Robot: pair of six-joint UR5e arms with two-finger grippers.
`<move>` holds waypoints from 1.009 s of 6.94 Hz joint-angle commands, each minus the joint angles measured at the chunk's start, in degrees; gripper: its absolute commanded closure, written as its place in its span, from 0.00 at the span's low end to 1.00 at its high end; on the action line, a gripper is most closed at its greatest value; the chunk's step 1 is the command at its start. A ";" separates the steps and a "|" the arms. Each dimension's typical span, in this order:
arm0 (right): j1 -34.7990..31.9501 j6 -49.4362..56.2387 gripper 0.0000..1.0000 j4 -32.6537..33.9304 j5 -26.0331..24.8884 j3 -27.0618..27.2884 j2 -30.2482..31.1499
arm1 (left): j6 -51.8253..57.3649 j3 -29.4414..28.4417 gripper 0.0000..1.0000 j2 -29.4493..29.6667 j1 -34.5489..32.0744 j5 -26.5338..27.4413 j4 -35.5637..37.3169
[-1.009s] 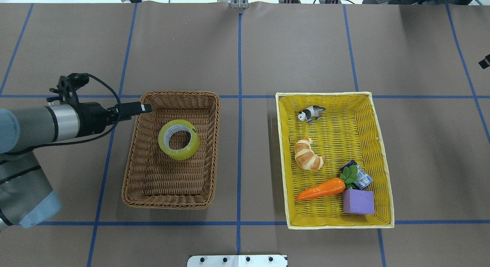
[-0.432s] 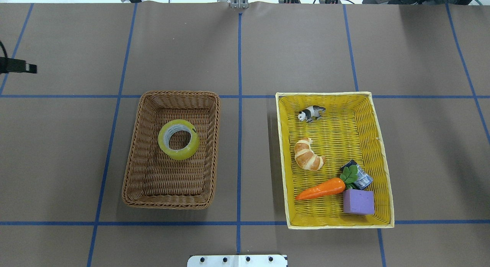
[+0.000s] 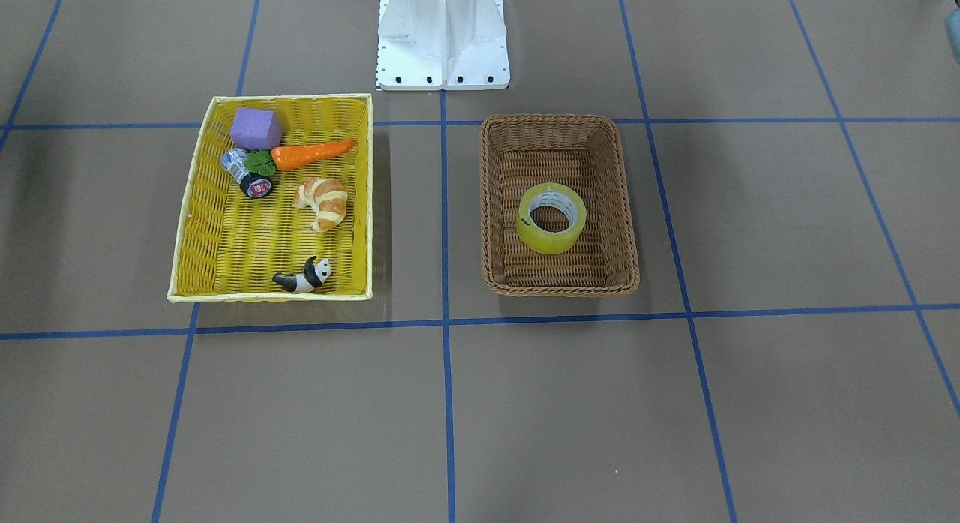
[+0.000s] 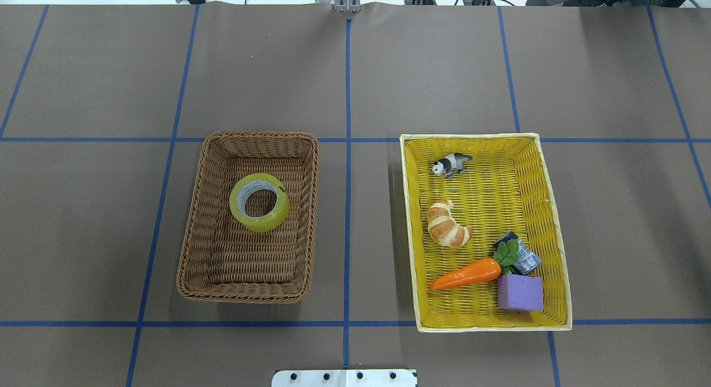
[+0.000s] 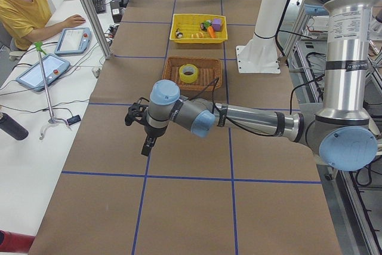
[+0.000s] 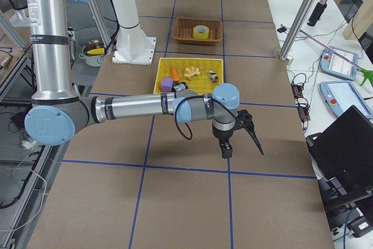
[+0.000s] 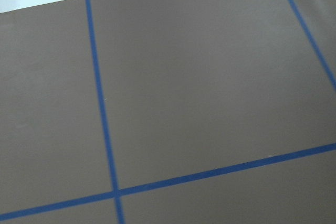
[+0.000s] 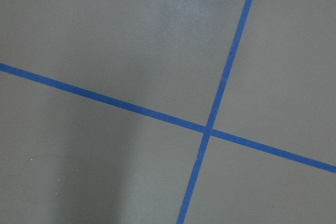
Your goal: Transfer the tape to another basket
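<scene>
I find the tape (image 4: 259,202) flat on the floor of the basket (image 4: 201,209), hole upward and touching none of the walls. It lies well apart from the left pincer (image 5: 146,145), off to that pincer's right along the worktop (image 4: 83,237). The right pincer (image 6: 226,148) is further from it, with the yellow basket (image 4: 547,220) between that pincer and the tape. Each pincer hangs over bare worktop and points down. Each wrist view shows only brown surface and blue lines (image 7: 100,103), besides a white strip beyond the worktop's edge in the left one, so nothing lies under either one. Both pincers show in the side views alone, and from those I cannot tell whether either is released or clenched. Neither appears to carry anything. I judge that the arms stand off so that both baskets are clear of them. The tape has the basket to itself, while the croissant (image 4: 447,224), carrot (image 4: 465,274), panda (image 4: 451,164), block (image 4: 520,292) and bottle (image 4: 524,257) share the yellow basket. I therefore judge the transfer done. The tape is a wide translucent roll, yellowish green, with a pale grey-white core. Its outer face is smooth, and its open centre would admit one finger for a grasp across the wall.
</scene>
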State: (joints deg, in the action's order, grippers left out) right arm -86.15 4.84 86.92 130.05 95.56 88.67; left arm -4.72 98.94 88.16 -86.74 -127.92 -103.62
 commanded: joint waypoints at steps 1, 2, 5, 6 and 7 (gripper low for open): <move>-1.73 -0.09 0.00 0.44 1.69 -1.16 0.80 | 8.93 -0.15 0.01 -0.35 -6.75 -3.10 16.74; -2.26 0.00 0.00 0.44 1.69 -1.78 1.50 | 9.98 -2.24 0.01 -3.49 -7.29 -3.47 16.17; -2.62 -0.09 0.00 0.18 1.61 -1.96 2.04 | 8.94 -2.19 0.01 -4.14 -7.12 -4.52 14.67; -2.62 -0.09 0.00 0.09 1.69 -1.96 2.12 | 6.77 -2.70 0.01 -3.18 -7.04 -7.49 14.76; -2.62 -0.09 0.00 0.00 1.69 -2.05 2.12 | 1.26 -2.01 0.01 -2.82 -6.95 -7.26 14.41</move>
State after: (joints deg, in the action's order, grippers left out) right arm -88.76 4.75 87.04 131.72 93.59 90.76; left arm 1.34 96.52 84.75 -93.79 -134.32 -88.97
